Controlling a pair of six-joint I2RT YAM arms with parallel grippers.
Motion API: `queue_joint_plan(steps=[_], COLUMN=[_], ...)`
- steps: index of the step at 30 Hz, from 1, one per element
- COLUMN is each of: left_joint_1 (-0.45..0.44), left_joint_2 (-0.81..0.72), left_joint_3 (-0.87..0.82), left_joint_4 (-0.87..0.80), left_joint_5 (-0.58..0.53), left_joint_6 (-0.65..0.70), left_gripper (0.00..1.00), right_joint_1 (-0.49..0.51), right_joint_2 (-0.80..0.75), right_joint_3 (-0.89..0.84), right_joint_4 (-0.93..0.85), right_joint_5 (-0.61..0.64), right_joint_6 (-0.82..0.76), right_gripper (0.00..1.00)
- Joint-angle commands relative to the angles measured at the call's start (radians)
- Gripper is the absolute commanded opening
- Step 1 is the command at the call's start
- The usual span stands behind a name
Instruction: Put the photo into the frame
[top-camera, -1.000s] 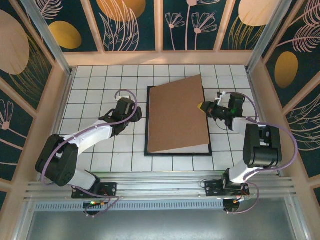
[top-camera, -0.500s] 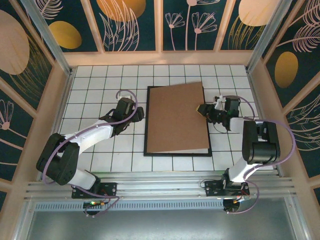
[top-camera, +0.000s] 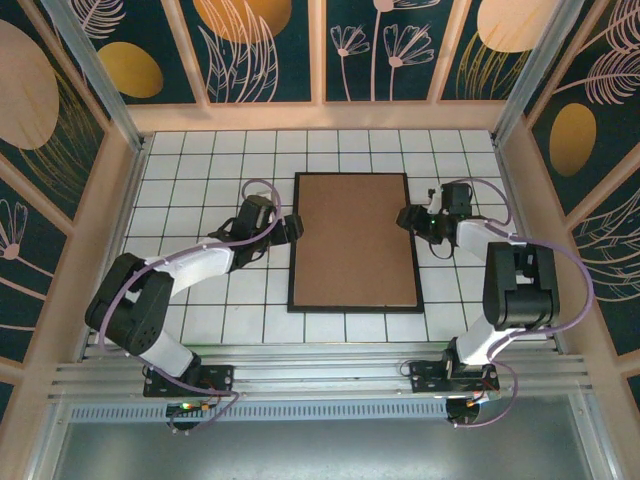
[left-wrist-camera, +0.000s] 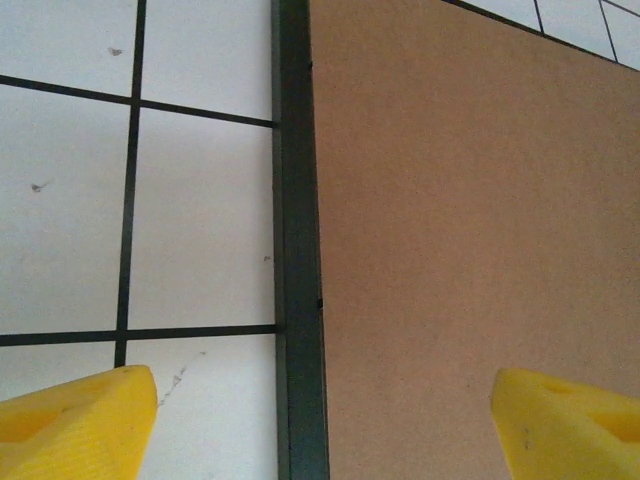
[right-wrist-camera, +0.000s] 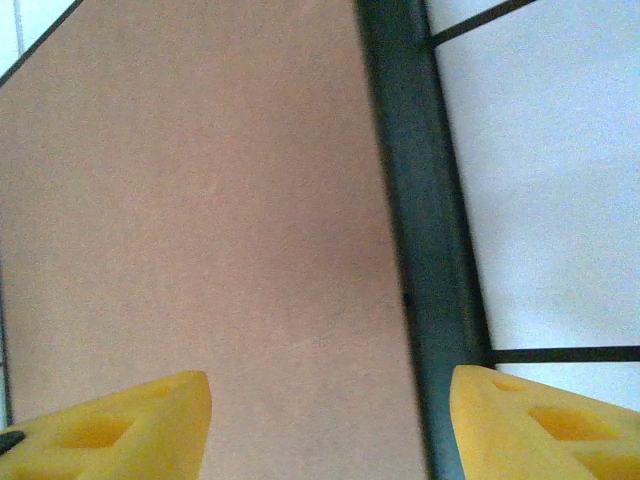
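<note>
The black picture frame (top-camera: 350, 306) lies long-ways away from me, between my L gripper (top-camera: 293, 228) & R gripper (top-camera: 405, 216), both wide open, empty.

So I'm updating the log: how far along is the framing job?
Done: the board lies flat inside the frame, filling it; the photo is hidden, likely beneath. In hand: nothing; the left gripper and right gripper stand open, each straddling a side edge of the frame. Left: probably only pressing the board home and pulling back.
</note>
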Motion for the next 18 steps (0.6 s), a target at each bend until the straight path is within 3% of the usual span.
queue_joint_plan(steps=[1,6,12,18], left_joint_1=[0.001,0.001,0.001,0.001], left_joint_2=[0.054,0.172,0.256,0.335], left_joint_3=[0.043,0.124,0.197,0.244], left_joint_4=[0.035,0.02,-0.008,-0.001], left_joint_5=[0.026,0.033,-0.009,0.074], left_joint_6=[-0.007,-0.005,0.007,0.004], left_gripper=[0.87,0.87,0.87,0.87], right_joint_1=[0.002,0.005,0.011,0.025], right_joint_2=[-0.049,0.0,0.038,0.064], right_joint_3=[0.035,0.032,0.022,-0.002], right_joint_4=[-0.06,-0.008,0.036,0.087], right_joint_5=[0.147,0.161,0.094,0.002], right_joint_6=[-0.057,-0.034,-0.021,0.006], right_gripper=[0.66,0.75,0.76,0.76])
